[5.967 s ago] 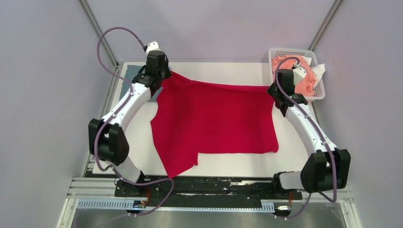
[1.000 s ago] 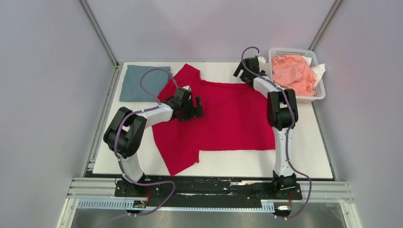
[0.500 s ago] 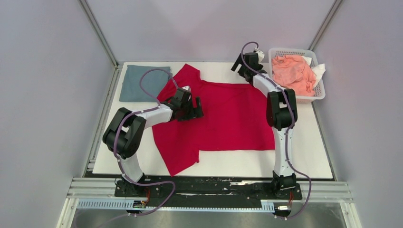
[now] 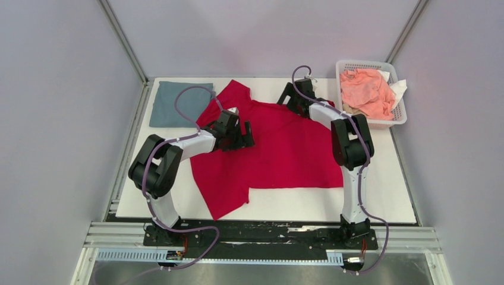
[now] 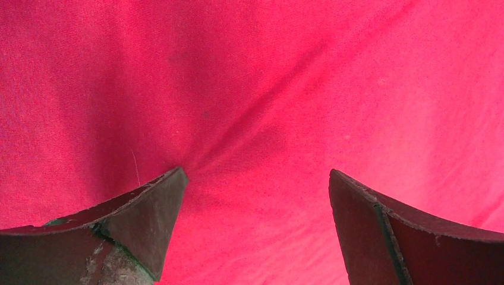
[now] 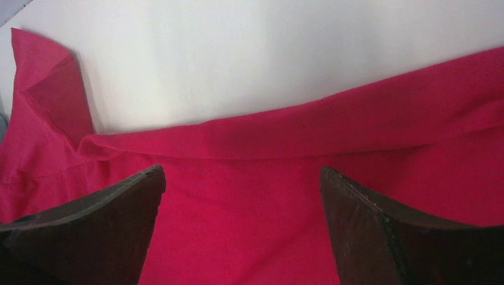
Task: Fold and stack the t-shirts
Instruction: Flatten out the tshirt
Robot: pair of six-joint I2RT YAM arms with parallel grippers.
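Observation:
The crimson red t-shirt [image 4: 285, 148] lies spread on the white table, one sleeve [image 4: 232, 95] pointing to the far left. The grey-blue t-shirt [image 4: 179, 104] lies folded flat at the back left corner. My left gripper [image 4: 247, 135] rests low on the red shirt's left part, open, its fingers [image 5: 148, 205] pressing on bare red cloth [image 5: 261, 89] with nothing between them. My right gripper [image 4: 285, 97] hovers open over the red shirt's far edge [image 6: 285, 139], and only cloth shows between its fingers [image 6: 119, 208].
A white mesh basket [image 4: 364, 63] stands at the back right corner with crumpled salmon-pink cloth [image 4: 365, 92] in it. White table [image 4: 380, 178] shows to the right of the red shirt and along the front edge. Grey walls close in the sides.
Six seconds ago both arms were at the red shirt's far corners. Since then my right gripper swung left from the basket to the shirt's far edge. The left arm came down to the shirt's left part.

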